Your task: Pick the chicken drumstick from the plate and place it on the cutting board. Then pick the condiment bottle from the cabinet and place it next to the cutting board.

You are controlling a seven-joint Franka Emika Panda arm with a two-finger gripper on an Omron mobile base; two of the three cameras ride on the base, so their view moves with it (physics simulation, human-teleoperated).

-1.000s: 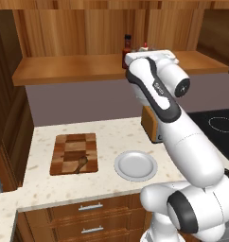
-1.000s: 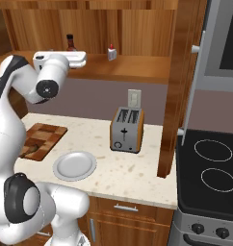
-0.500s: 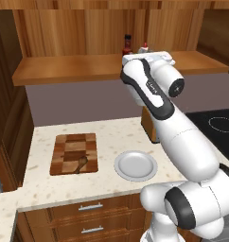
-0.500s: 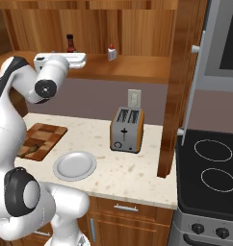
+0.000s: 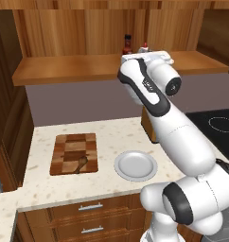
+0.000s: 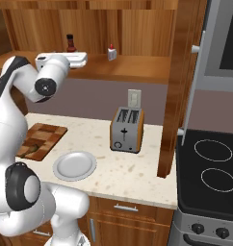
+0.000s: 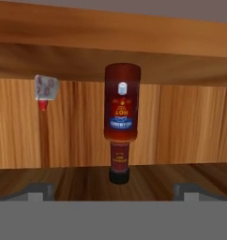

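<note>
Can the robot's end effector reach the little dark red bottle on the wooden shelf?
Probably yes. The open end effector faces the dark red bottle on the wooden shelf, nothing between; the small white object stands aside.

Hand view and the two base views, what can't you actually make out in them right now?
- Gripper: in the hand view just two fingertip stubs show; in both base views the wrist hides it.
- Condiment bottle: label text blurred in the hand view; lower body behind the arm in the left base view.
- Chicken drumstick: a small dark shape on the cutting board, too small for detail.
- Small white object: too small to identify.
</note>
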